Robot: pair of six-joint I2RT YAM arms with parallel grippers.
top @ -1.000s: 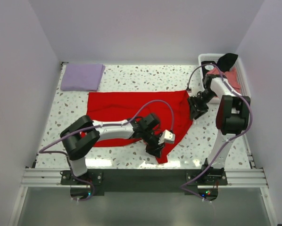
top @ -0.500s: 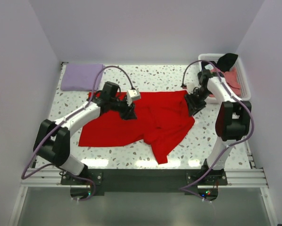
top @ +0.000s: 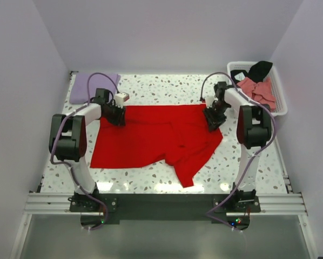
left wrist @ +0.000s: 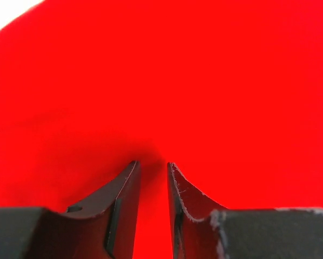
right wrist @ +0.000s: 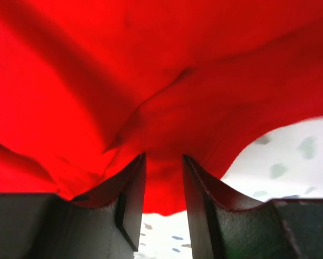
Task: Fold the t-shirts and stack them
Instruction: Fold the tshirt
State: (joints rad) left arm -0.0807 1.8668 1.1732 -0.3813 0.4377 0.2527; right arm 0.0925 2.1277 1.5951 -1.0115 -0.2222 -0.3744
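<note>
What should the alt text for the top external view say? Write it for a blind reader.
The left gripper and right gripper are each part open just over the far part of a red t-shirt lying on a speckled table. A folded lavender t-shirt lies far left; a white basket holding more shirts sits far right.

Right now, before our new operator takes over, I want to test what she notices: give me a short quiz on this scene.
1. True or false: the lavender t-shirt lies folded at the far-left corner of the table.
2. What do the left gripper and right gripper both pinch? A) the red t-shirt B) the lavender t-shirt C) nothing
3. Fill in: the salmon-pink t-shirt and black t-shirt lie in the white ____.
Key: 1 true; 2 C; 3 basket.
</note>
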